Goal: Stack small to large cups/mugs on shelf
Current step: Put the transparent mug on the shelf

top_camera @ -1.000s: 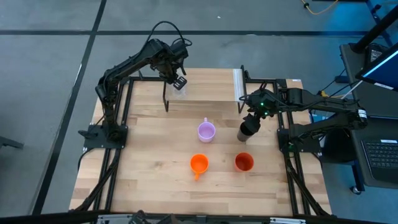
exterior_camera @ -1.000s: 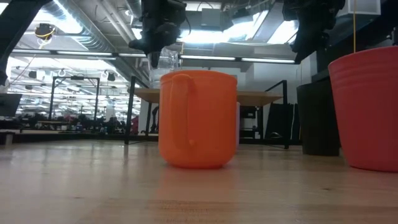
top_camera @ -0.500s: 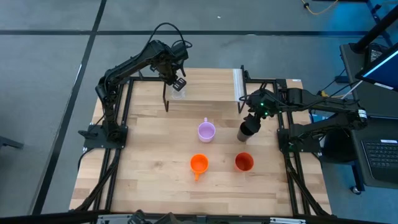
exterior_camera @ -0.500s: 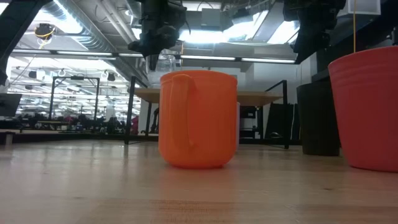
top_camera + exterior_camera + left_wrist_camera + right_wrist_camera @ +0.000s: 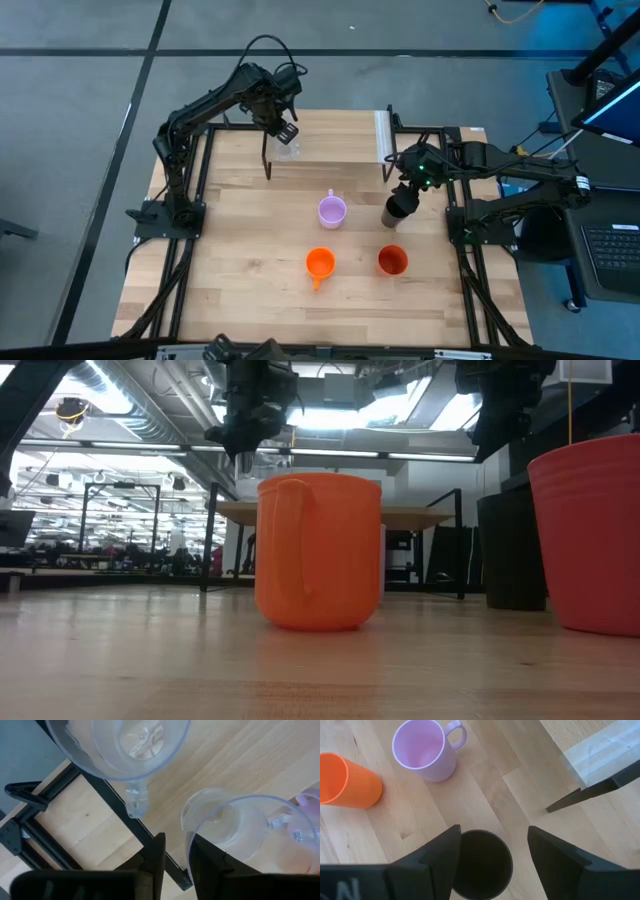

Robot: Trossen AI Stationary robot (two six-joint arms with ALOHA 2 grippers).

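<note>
The left hand (image 5: 287,133) hung over the left end of the shelf (image 5: 330,148), its fingers (image 5: 154,860) parting at the near wall of a clear glass (image 5: 250,835), one finger inside the rim and one outside. Just beside that glass, in the left wrist view, a second clear glass (image 5: 117,745) with a small handle stood apart from it; whether either glass rested on the shelf board could not be told. In the high view the glass at the fingers appeared as a pale shape directly under the hand, near the shelf's front left leg. The right hand (image 5: 408,190) hovered at the right end of the shelf, beside the white strip (image 5: 382,135), with its fingers (image 5: 440,852) spread to either side of the black cup (image 5: 481,862), which stood upright on the surface (image 5: 250,260) and did not visibly touch them. To the left of the black cup, the lilac mug (image 5: 332,211) stood upright near the middle of the surface, in front of the shelf. Nearer the front edge, the orange handled mug (image 5: 319,264) and the orange-red cup (image 5: 392,261) stood side by side, well apart from each other. In the low view the orange handled mug (image 5: 318,552) filled the centre and the orange-red cup (image 5: 588,530) the right edge.
</note>
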